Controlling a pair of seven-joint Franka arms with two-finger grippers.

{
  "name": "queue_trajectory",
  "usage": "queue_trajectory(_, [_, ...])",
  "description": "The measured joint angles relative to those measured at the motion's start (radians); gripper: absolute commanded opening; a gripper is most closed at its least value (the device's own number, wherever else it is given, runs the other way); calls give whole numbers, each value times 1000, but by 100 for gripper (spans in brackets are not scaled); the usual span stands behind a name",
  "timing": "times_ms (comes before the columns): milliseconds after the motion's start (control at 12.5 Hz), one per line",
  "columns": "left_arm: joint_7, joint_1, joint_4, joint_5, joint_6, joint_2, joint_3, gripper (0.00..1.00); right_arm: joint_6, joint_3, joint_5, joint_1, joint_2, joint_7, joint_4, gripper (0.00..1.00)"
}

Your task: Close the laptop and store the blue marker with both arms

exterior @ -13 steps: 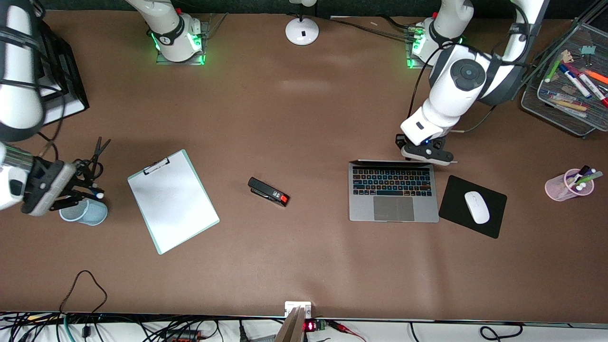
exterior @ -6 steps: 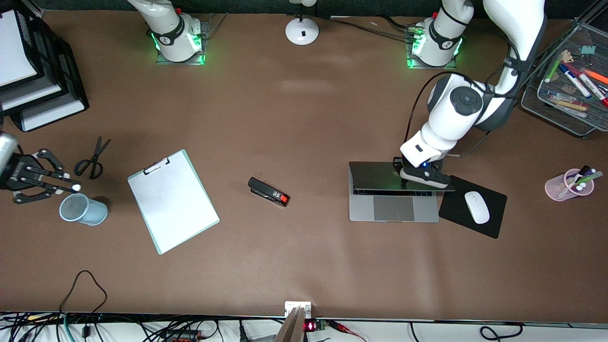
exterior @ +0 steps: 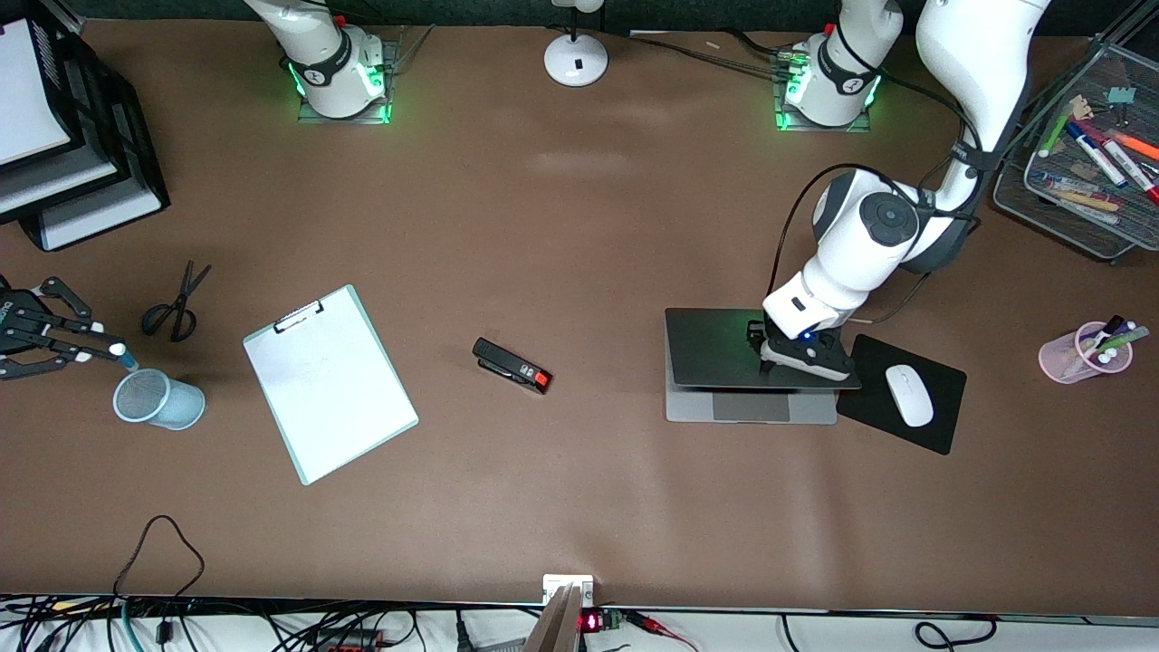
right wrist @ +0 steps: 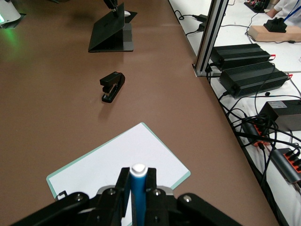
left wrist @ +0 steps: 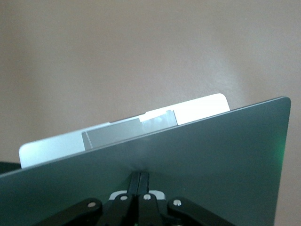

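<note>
1. On the laptop lid, which is tilted partway down over its base, the left gripper presses with its fingers together, holding nothing.
2. The lid's free edge hangs above the trackpad; the mouse pad lies just beside the laptop.
3. Over the mesh cup rim, the right gripper pinches the blue marker.
4. Bare tabletop separates the clipboard, stapler and laptop.
</note>
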Motion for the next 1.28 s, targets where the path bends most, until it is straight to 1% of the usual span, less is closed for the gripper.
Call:
queue_trajectory(319, [7, 1, 53, 30, 12, 49, 6, 0, -4, 0, 16, -35, 30, -114, 1, 8])
queue_trajectory(479, [8, 1, 63, 34, 43, 77, 6, 0, -4, 0, 60, -48, 58, -190, 1, 8])
queue_trajectory(639, [8, 1, 65, 53, 70, 106, 9, 0, -3, 0, 81, -59, 81, -256, 6, 8])
queue_trajectory(958, [9, 1, 68, 71, 114, 153, 16, 0, -3, 1, 85, -75, 128, -320, 70, 8])
queue_trajectory(1277, [9, 1, 69, 71, 166, 195, 24, 0, -4, 1, 86, -101, 183, -355, 84, 8])
